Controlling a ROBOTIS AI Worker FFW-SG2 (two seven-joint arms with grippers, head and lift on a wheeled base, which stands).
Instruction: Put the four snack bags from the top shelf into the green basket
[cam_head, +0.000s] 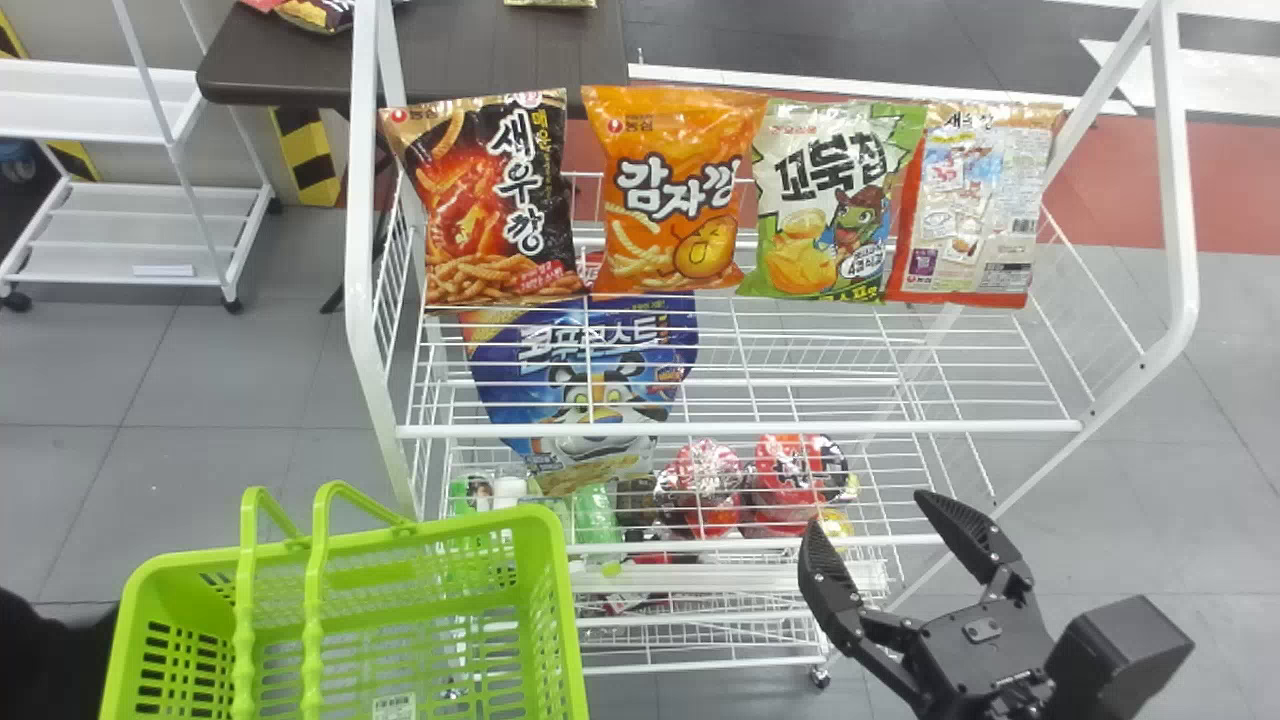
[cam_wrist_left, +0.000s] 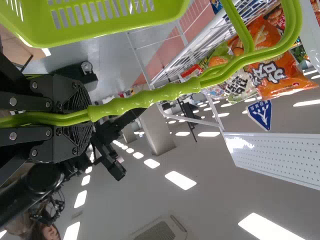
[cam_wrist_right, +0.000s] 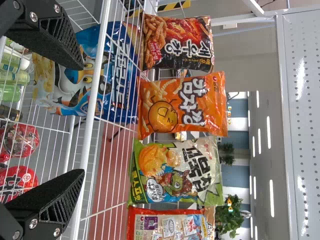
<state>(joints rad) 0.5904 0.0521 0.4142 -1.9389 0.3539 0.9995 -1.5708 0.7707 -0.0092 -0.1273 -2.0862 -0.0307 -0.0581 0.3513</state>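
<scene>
None basketed; four left: see bright rectangular plastic snack bags (cam_head: 670, 190) on white wire shelf (cam_head: 900, 427), twelve o'clock. Clamps lime-green plastic basket (cam_head: 560, 600) by handle (cam_wrist_left: 145, 98) in black left gripper (cam_wrist_left: 90, 117), seven o'clock; holds black right gripper (cam_head: 868, 514) spread, four o'clock.

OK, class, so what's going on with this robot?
Its left pincer holds the green basket by the handles. Its right pincer, open and empty, is in front of the white rack. All four snack bags stand side by side on the top shelf; none is in the basket yet.
</scene>
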